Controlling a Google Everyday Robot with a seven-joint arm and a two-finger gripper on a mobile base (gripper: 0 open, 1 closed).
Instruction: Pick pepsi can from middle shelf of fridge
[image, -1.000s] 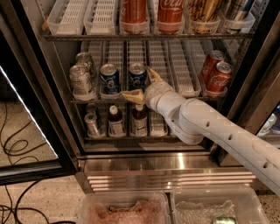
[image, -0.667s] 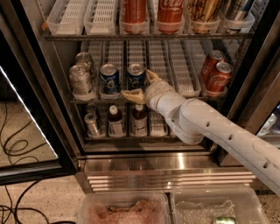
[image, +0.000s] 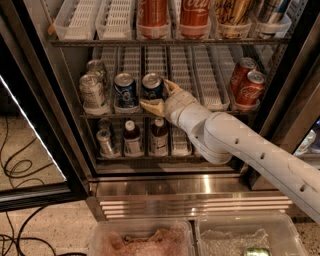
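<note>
Just left of the frame's centre, the pepsi can (image: 151, 86) stands upright at the front of the middle shelf (image: 207, 95) of the fridge (image: 190, 187). The gripper (image: 157, 96) brackets it with fingers (image: 151, 106) apart, one across its lower front and one at its right flank; contact I cannot tell. A second blue can (image: 125, 90) stands just left, silver cans (image: 93, 92) farther left, and red Coca-Cola cans (image: 247, 87) at the shelf's right end. The white arm (image: 240, 145) runs toward the lower right corner.

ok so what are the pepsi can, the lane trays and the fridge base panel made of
Pepsi can, beside the gripper on the middle shelf: likely aluminium, glossy blue print, bare silver top. Lane trays: seemingly white moulded plastic, slotted, matte. Base panel: probably polished steel, mirror-like reflections.
</note>
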